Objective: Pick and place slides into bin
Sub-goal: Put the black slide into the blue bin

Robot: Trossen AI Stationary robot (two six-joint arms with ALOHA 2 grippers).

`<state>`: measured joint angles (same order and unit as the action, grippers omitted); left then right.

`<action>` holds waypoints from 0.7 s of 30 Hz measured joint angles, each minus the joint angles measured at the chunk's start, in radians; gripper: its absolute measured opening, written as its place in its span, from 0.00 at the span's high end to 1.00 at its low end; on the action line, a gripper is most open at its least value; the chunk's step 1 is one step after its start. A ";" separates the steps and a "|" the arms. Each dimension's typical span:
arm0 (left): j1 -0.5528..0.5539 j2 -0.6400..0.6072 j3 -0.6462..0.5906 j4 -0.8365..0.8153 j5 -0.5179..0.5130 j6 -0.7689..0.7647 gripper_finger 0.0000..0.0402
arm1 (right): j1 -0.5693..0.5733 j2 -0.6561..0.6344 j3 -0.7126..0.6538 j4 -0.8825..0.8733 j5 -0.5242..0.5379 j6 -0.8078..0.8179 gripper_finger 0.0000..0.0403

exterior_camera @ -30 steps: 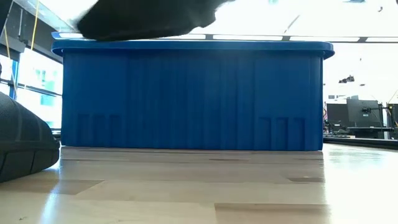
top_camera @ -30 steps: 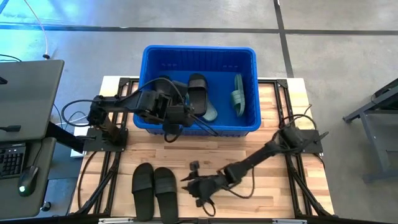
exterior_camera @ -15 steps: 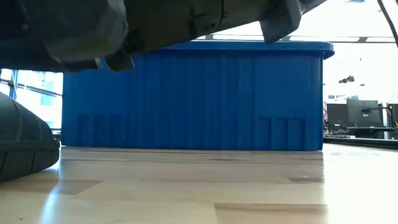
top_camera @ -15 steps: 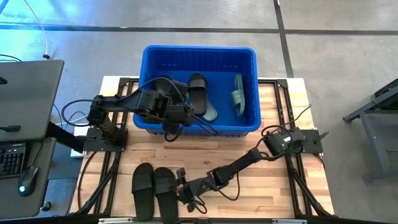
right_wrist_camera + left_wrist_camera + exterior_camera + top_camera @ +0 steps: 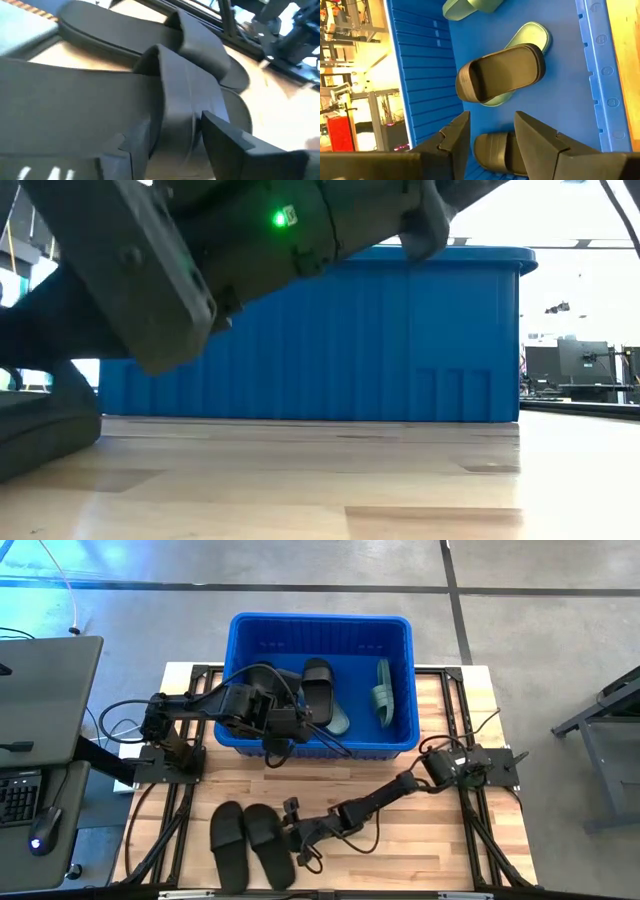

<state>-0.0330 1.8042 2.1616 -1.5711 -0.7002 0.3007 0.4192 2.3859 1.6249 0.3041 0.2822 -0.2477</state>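
The blue bin (image 5: 320, 618) stands at the table's far middle. In it lie a black slide (image 5: 500, 75) on top of a green slide (image 5: 530, 37), a second green slide (image 5: 383, 692) and another black slide (image 5: 495, 150). My left gripper (image 5: 492, 122) hangs open and empty over the bin's near part (image 5: 300, 720). Two black slides lie side by side, sole down, at the near left: the left one (image 5: 227, 845) and the right one (image 5: 270, 845). My right gripper (image 5: 290, 830) is open and low at the right one, whose strap (image 5: 185, 110) stands between its fingers. My right gripper comes about level from the table's right side at the right-hand black slide. Its open fingers (image 5: 225, 135) stand on either side of the strap's edge (image 5: 175, 90). The slide lies sole down on the table. Whether the fingers press on the strap, I cannot tell.
The wooden table (image 5: 440, 840) is bare to the right of the right arm. The bin's near wall (image 5: 400, 330) fills the low view behind that arm (image 5: 200, 250). A desk with a keyboard (image 5: 20, 795) stands beyond the table's left edge.
My right gripper has gone toward the table's left edge and down, from the near middle to the right-hand black slide. That slide has turned a little, its near end swinging toward the right. The left arm has kept still.
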 joint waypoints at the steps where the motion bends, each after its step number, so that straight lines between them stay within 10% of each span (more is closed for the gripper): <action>1: 0.000 0.000 0.000 0.000 0.000 -0.006 0.65 | -0.003 0.000 0.000 0.000 0.011 -0.015 0.62; 21: 0.000 0.000 0.000 0.000 0.075 -0.046 0.65 | 0.003 -0.024 -0.005 -0.149 0.281 -0.126 0.96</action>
<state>-0.0330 1.8042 2.1616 -1.5711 -0.6253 0.2543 0.4224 2.3619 1.6202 0.1546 0.5637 -0.3737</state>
